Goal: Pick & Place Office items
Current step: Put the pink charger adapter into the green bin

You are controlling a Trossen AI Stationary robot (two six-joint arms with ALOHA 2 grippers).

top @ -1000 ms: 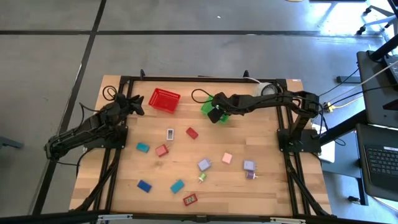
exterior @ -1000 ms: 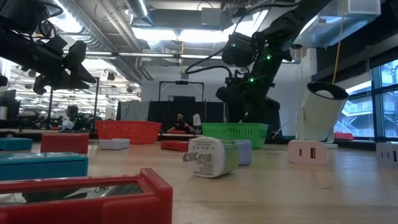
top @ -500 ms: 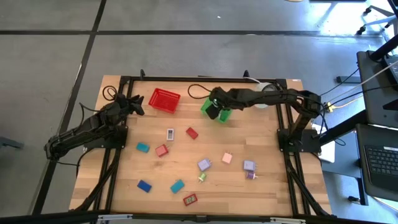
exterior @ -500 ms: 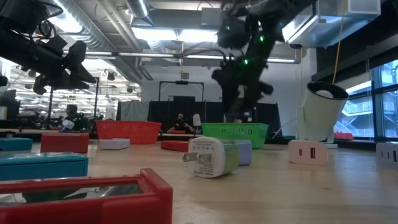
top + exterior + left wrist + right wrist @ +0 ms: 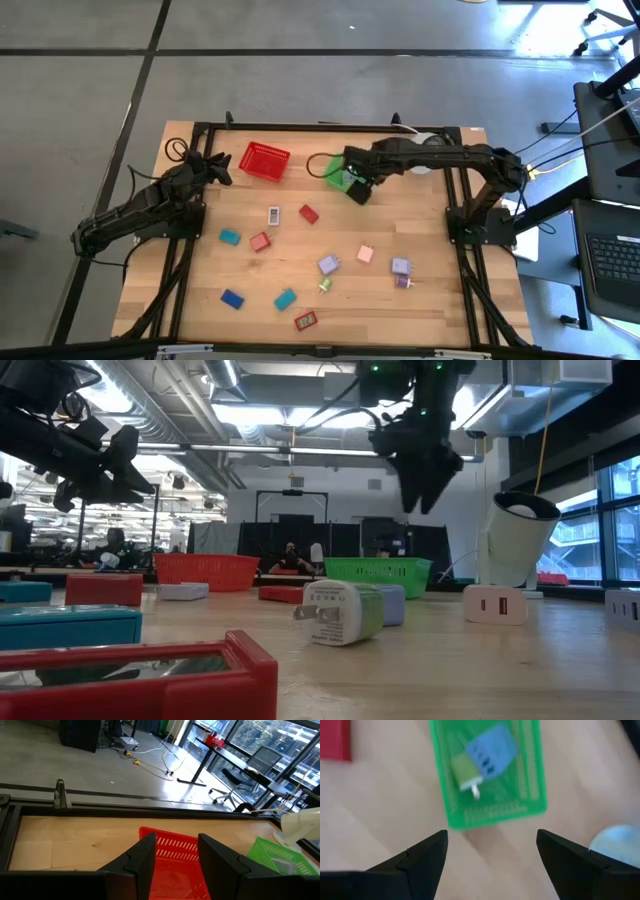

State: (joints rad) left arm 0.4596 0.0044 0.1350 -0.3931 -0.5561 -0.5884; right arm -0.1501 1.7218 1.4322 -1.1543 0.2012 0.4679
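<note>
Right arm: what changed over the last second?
The right end effector shifted from the green basket's left end to its right and rose clear of it in the low view; its fingers are open and empty. Two pieces lie in the basket. The left end effector, red basket and loose table pieces stayed put.

Two dark jointed arms, black cables

Bright overhead ceiling lights and window glare light the room; the right wrist view is blurred.
</note>
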